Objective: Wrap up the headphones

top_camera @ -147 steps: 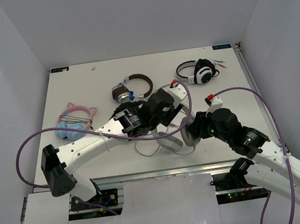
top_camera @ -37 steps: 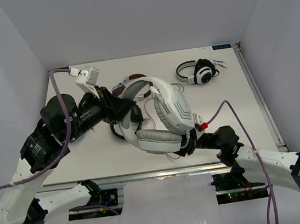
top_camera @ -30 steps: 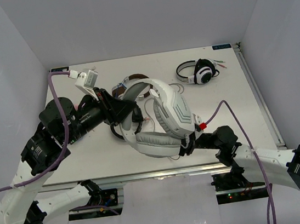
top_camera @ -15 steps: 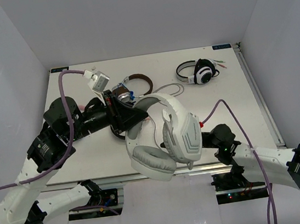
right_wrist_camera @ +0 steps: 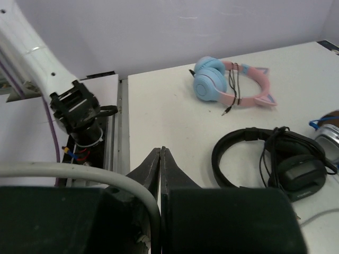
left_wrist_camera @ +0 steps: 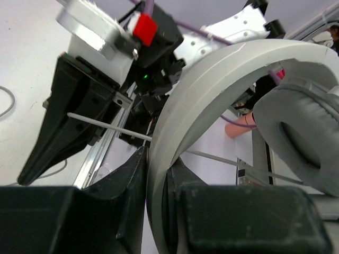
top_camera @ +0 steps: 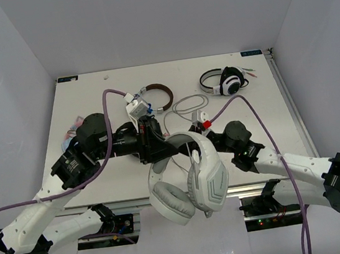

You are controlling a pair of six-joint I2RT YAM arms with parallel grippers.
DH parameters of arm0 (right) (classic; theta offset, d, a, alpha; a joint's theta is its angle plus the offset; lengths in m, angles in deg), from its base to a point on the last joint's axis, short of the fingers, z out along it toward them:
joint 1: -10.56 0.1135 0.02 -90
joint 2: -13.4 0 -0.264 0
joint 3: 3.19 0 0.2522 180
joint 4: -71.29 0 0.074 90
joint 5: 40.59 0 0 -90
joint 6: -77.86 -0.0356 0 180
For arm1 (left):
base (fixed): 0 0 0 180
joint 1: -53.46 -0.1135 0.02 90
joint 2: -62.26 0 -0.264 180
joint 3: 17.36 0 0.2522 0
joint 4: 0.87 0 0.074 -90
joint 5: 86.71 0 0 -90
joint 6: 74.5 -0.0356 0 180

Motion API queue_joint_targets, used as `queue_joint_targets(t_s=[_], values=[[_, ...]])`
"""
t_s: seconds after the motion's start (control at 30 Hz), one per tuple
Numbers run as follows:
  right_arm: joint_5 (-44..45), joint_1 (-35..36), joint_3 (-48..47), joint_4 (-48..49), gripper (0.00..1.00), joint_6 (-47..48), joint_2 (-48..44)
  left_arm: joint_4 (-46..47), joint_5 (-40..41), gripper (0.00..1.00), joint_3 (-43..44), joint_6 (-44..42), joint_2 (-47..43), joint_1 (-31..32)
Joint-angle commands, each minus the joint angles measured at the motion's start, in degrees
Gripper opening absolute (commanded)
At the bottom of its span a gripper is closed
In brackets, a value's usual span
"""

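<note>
1. Headphones (top_camera: 206,173), large, white and light grey. Held up off the bench (top_camera: 91,100) at its 6 o'clock edge. The wide white band (left_wrist_camera: 212,87) is uppermost, and both grey ear cups (top_camera: 170,201) hang over the near rail.
2. Left pincer (top_camera: 161,148). Clenched on the band, one finger on each side of it.
3. Right pincer (right_wrist_camera: 160,159). Fingers pressed tip to tip, nipping the cable. It sits at 3 o'clock of the left pincer, just beside the band.
4. Cable (left_wrist_camera: 106,126), thin, grey. A straight stretch runs from the right pincer to the band.
5. Brown-banded headphones (top_camera: 155,95). Flat on the bench at 12 o'clock.
6. Small white headphones with black cups (top_camera: 224,82). On the bench at 1 o'clock, well apart from the arms.
7. Pink-and-blue cat-ear headphones (right_wrist_camera: 233,84). On the bench at 9 o'clock.
8. Black headphones (right_wrist_camera: 265,153). Near the cat-ear pair, toward the bench centre, with their own cord bundled around the band.
</note>
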Motion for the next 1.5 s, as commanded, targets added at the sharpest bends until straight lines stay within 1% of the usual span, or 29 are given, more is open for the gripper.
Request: queue_joint_targets(t_s=[0.0,0.07,0.13,0.27,0.4,0.6,0.67,0.77,0.87,0.97,1.33,1.47], values=[[12.2,-0.2,-8.8,-19.0,0.08,7.7,-3.0,-6.5,-7.4,0.0,0.1,-7.9,0.7,0.3],[16.5,-0.4,-10.5,-24.4,0.08,9.7,-4.7,-11.5,-4.8,0.0,1.3,-11.2,1.7,0.3],[19.4,-1.0,-11.9,-27.8,0.08,10.4,-6.2,-15.4,-0.9,0.0,2.2,-13.0,2.9,0.3],[24.3,-1.8,-16.9,-37.0,0.08,12.9,-7.3,-19.3,7.1,0.0,2.7,-15.8,4.6,0.3],[28.8,-1.8,-22.6,-47.5,0.08,13.4,-6.6,-26.1,17.4,0.0,6.1,-18.0,7.6,0.4],[32.6,-1.8,-28.1,-57.6,0.08,12.4,-4.9,-29.4,27.4,0.0,8.5,-19.1,10.4,0.3],[33.3,-1.7,-29.3,-59.3,0.08,11.9,-4.5,-30.6,32.0,0.0,8.6,-18.8,11.2,0.3],[32.9,-1.7,-30.8,-61.3,0.08,11.1,-4.3,-32.4,42.0,0.0,8.3,-18.3,12.7,0.3],[29.7,-1.8,-31.7,-62.2,0.08,11.1,-4.2,-33.7,47.3,0.0,7.6,-17.7,14.7,0.3],[26.8,-1.8,-32.5,-62.5,0.08,11.1,-3.9,-33.9,50.4,0.0,7.1,-17.2,16.1,0.4],[22.6,-1.7,-35.2,-62.9,0.08,11.1,-0.5,-33.1,60.5,0.0,6.8,-17.7,19.2,0.9],[20.4,-1.7,-38.1,-64.2,0.08,11.3,0.2,-33.0,66.1,0.0,5.1,-18.1,20.1,1.3]])
